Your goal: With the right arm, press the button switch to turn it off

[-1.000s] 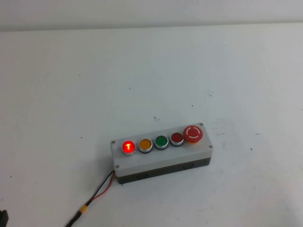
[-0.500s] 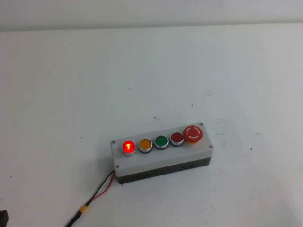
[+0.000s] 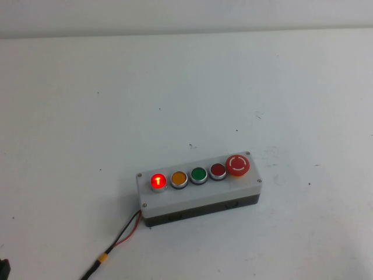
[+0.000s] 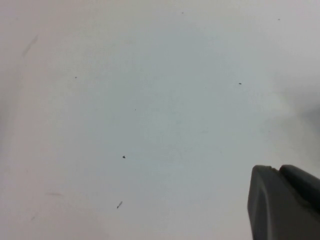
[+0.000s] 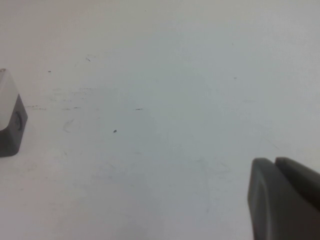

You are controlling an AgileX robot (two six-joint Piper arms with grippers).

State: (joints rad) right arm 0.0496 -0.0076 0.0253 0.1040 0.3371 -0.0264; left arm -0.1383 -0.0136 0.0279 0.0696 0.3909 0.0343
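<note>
A grey button box point(image 3: 198, 195) lies on the white table in the high view. Its top carries a lit red button point(image 3: 158, 181) at the left end, then an orange button point(image 3: 179, 178), a green button point(image 3: 199, 175), a dark red button point(image 3: 218, 170) and a large red mushroom button point(image 3: 238, 164). Neither arm reaches the box in the high view. My right gripper point(image 5: 274, 164) is shut and empty over bare table, with a corner of the box point(image 5: 9, 120) off to one side of it. My left gripper point(image 4: 277, 172) is shut and empty over bare table.
Red and black wires point(image 3: 125, 231) with a yellow connector point(image 3: 102, 257) run from the box's left end to the table's front edge. A small dark part point(image 3: 3, 268) shows at the front left corner. The white table point(image 3: 186, 93) meets a wall at the back.
</note>
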